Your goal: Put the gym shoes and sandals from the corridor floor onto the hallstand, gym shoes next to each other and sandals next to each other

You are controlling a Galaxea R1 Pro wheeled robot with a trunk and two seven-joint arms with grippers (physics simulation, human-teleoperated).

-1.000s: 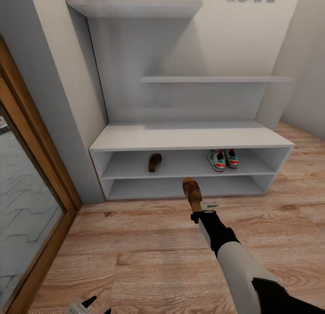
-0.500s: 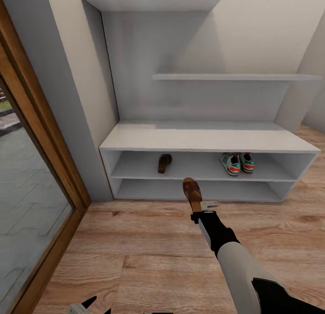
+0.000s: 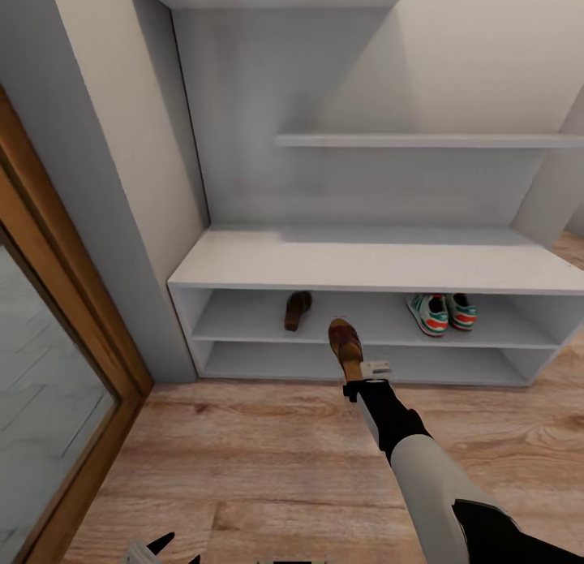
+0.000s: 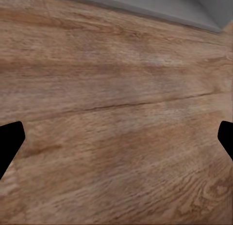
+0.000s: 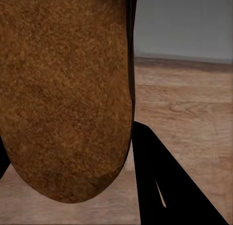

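Observation:
The hallstand (image 3: 365, 264) stands against the wall straight ahead. One brown sandal (image 3: 298, 310) lies on its upper open shelf toward the left. The two gym shoes (image 3: 427, 314) (image 3: 462, 311) sit side by side on the same shelf at the right. My right gripper (image 3: 355, 369) is shut on the other sandal (image 3: 345, 345), holding it above the corridor floor (image 3: 268, 450) just in front of the rack. In the right wrist view, that sandal's brown sole (image 5: 68, 89) sits against a black finger (image 5: 162, 183). My left gripper (image 4: 116, 140) hangs open over bare floor (image 4: 121, 89), low at the left (image 3: 158, 546).
A wood-framed glass door (image 3: 49, 369) and a grey wall pier (image 3: 105, 223) close off the left side. Two staggered wall shelves (image 3: 430, 140) hang above the bench. The lower shelf (image 3: 357, 361) of the rack holds nothing.
The view has closed in on the hallstand and shifted, so the camera moved. The right arm with the sandal keeps its place in the picture and now overlaps the rack's shelf front.

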